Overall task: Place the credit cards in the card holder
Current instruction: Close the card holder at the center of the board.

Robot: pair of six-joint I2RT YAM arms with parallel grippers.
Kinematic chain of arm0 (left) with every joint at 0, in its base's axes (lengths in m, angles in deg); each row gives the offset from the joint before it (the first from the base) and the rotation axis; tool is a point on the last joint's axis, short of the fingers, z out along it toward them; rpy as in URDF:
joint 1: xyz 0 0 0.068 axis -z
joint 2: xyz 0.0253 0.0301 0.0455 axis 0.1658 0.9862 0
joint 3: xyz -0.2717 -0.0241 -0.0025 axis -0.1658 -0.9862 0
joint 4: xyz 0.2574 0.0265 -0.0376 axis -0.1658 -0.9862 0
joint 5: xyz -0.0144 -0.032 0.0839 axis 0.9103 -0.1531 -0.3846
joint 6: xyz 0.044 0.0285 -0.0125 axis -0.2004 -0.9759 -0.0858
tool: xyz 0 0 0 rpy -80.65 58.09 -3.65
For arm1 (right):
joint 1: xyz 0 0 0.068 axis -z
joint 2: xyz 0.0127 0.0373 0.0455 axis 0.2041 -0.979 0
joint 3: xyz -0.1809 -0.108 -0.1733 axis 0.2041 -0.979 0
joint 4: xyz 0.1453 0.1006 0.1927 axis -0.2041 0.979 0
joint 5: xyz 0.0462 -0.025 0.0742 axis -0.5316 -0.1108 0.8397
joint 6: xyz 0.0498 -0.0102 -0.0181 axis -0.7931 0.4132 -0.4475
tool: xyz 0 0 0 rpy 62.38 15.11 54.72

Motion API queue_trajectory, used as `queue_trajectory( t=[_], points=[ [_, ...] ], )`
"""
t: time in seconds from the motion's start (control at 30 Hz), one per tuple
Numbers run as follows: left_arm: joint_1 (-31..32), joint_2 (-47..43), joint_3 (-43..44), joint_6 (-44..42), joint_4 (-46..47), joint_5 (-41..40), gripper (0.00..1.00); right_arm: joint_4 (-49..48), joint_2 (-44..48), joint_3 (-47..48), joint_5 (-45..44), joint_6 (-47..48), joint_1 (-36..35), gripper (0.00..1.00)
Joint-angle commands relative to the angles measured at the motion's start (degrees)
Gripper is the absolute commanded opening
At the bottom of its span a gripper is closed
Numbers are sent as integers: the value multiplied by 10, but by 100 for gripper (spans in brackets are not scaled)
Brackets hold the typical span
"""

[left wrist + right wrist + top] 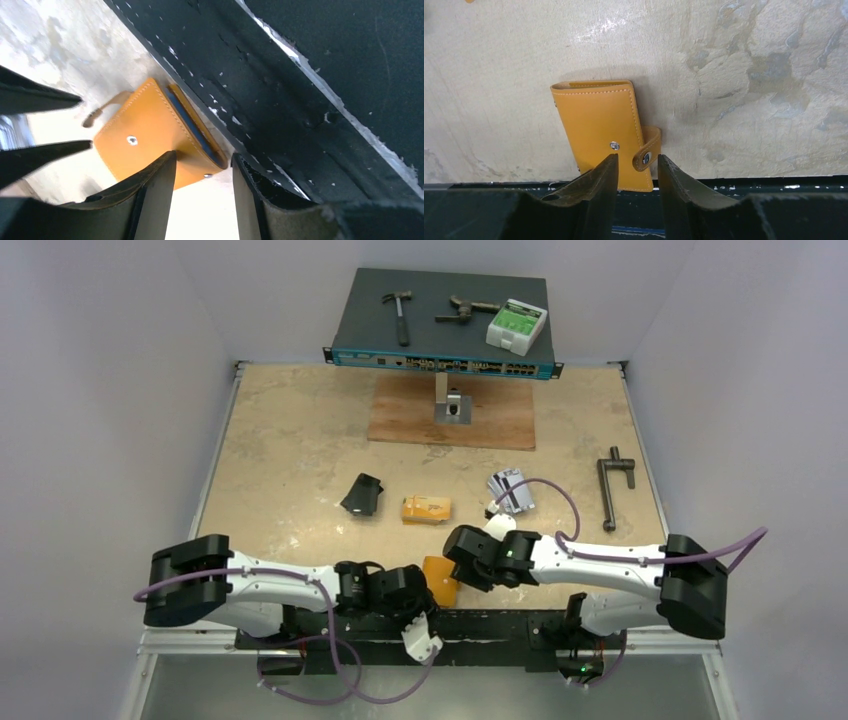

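The orange card holder (440, 578) lies folded at the table's near edge, its snap tab (646, 156) undone. My left gripper (424, 596) is open low beside it, and its jaws (204, 156) straddle the holder's (145, 135) near corner. My right gripper (457, 562) is open just above the holder (594, 115), its jaws (636, 156) on either side of the tab. Neither is gripping it. A yellow-orange stack of credit cards (425, 508) and a fan of silver-grey cards (511, 490) lie further back on the table.
A black folded case (362, 494) lies left of the yellow stack. A black metal tool (612, 490) is at the right. A wooden board (500, 420) with a metal block (455, 405) and a network switch (440, 340) carrying tools sit at the back. A black rail (749, 200) borders the near edge.
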Motion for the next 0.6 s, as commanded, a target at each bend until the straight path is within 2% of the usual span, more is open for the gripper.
queue_trajectory(
  t=[0.0, 0.17, 0.27, 0.4, 0.57],
  points=[
    [8, 18, -26, -44, 44, -5, 45, 15, -26, 35, 3, 17, 2, 33],
    [13, 31, -27, -50, 44, -20, 45, 16, -33, 34, -2, 15, 2, 21],
    [17, 35, -28, -48, 39, -23, 45, 20, -24, 20, -3, 8, 3, 18],
    [22, 35, -29, -44, 33, -24, 45, 34, -4, 7, -14, -3, 3, 0],
    [26, 32, -29, -46, 24, -28, 44, 67, 6, 13, -28, 0, 3, 0]
  ],
)
